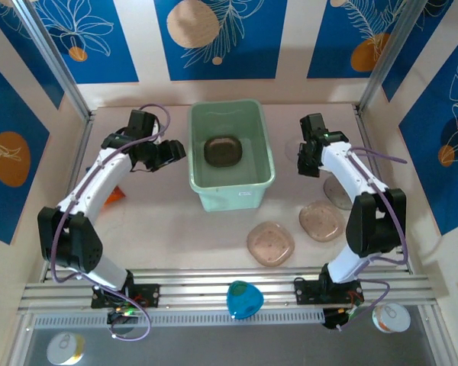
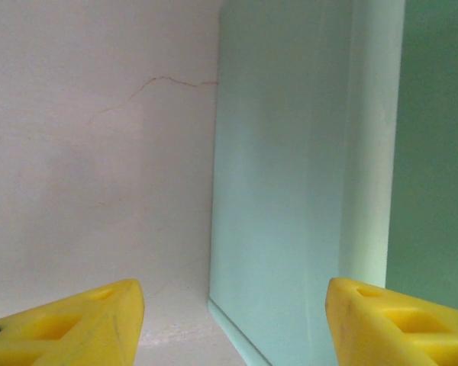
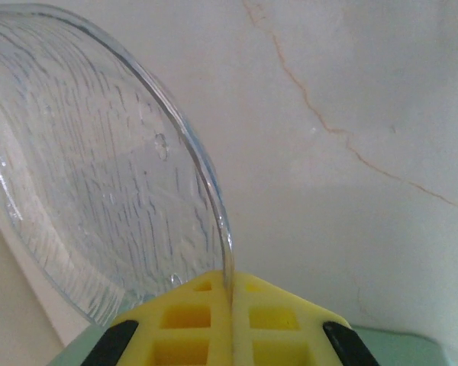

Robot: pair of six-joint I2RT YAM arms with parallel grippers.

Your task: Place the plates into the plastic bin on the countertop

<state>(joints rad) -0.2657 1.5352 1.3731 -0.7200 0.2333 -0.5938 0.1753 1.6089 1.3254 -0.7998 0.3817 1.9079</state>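
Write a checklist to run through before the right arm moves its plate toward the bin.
1. Grip: ok, right gripper shut on the rim of the clear plate.
2. Room in the bin: ok, one dark plate lies inside.
3. Path free of the left gripper: ok, open, beside the bin's left wall.
4. Plate above the bin: not ok, it is to the bin's right.
5. Plate clear of the table: cannot tell.

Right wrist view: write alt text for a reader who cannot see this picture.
The yellow-fingered right gripper is shut on the rim of a clear ribbed plastic plate, which curves up and to the left. Behind lies the pale beige countertop, crossed by a thin brownish vein.
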